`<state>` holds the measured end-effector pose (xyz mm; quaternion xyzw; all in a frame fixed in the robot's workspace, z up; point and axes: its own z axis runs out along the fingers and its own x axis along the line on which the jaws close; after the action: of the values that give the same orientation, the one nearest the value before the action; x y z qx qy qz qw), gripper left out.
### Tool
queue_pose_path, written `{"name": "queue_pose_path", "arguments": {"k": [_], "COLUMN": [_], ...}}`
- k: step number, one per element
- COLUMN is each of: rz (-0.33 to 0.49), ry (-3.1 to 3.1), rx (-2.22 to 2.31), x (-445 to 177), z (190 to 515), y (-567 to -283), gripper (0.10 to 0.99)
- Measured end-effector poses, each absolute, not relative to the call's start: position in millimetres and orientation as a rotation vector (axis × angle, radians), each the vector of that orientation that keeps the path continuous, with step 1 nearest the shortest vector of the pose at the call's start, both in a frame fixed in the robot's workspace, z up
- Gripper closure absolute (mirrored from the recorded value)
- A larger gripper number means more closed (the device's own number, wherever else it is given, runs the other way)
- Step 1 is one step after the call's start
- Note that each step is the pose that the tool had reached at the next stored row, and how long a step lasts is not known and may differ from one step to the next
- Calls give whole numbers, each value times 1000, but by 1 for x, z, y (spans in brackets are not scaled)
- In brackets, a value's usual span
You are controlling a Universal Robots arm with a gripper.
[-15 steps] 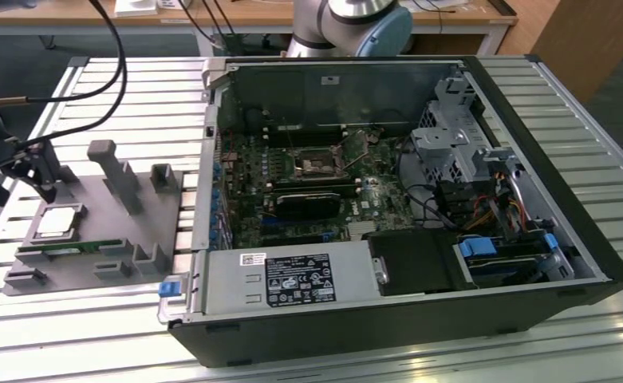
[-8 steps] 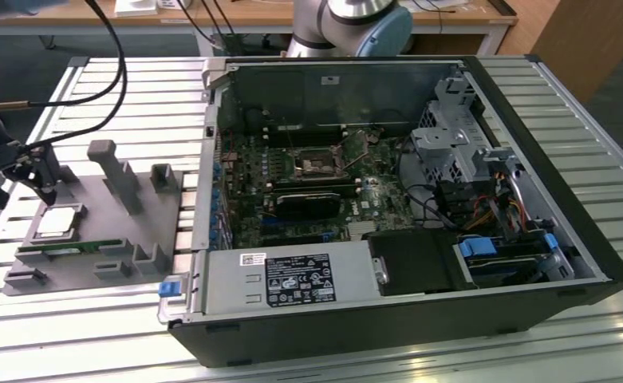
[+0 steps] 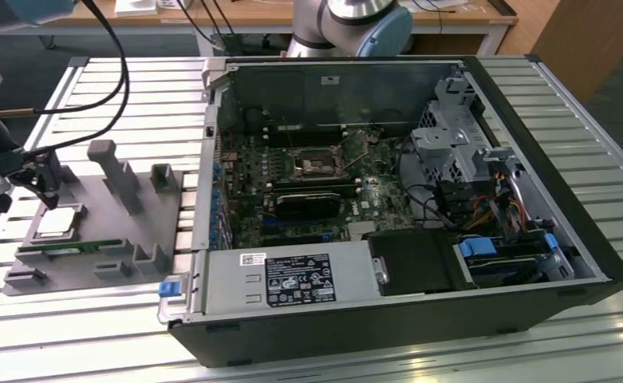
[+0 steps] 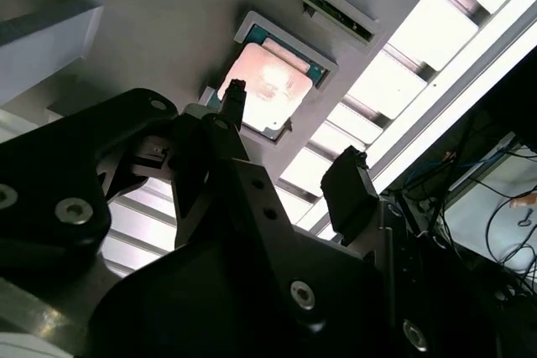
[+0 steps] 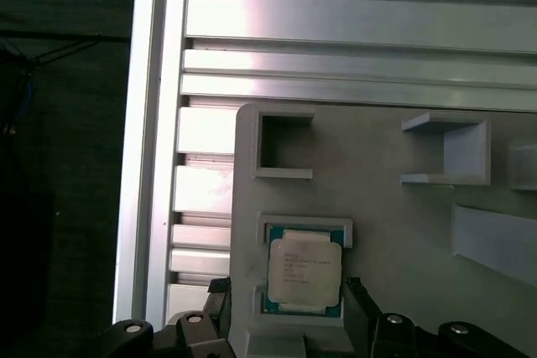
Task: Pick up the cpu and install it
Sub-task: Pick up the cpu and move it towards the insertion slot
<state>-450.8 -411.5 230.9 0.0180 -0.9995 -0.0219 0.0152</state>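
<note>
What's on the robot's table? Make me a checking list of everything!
Surface: slatted metal table.
Job's things: cpu lies flat in a pocket of the grey tray.
Clutter: memory stick on the tray; open computer case beside it.
Grippers: end effector open, above and to one side of the cpu, not gripping it.
Cables: black cables hang over the table; wires inside the case.
Surroundings: wooden desk behind the table.

Silvery cpu with teal rim, grey tray.
</note>
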Motion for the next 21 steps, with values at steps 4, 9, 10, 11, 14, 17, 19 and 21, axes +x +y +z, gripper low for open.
{"name": "queue_pose_path", "arguments": {"k": [4, 9, 10, 11, 14, 17, 19, 21], "rz": [-68, -68, -68, -68, -68, -68, -68, -69], "ry": [-3110, -3110, -3110, -3110, -3110, -3110, -3110, -3110], "rx": [56, 56, 56, 56, 56, 56, 56, 56], "x": [-449, -449, -449, -449, -449, -448, -448, -448], "z": [229, 228, 228, 228, 227, 226, 225, 224], "y": [-411, -412, -412, -412, -412, -412, -412, -412], "gripper": [439, 439, 439, 439, 439, 439, 439, 439]}}
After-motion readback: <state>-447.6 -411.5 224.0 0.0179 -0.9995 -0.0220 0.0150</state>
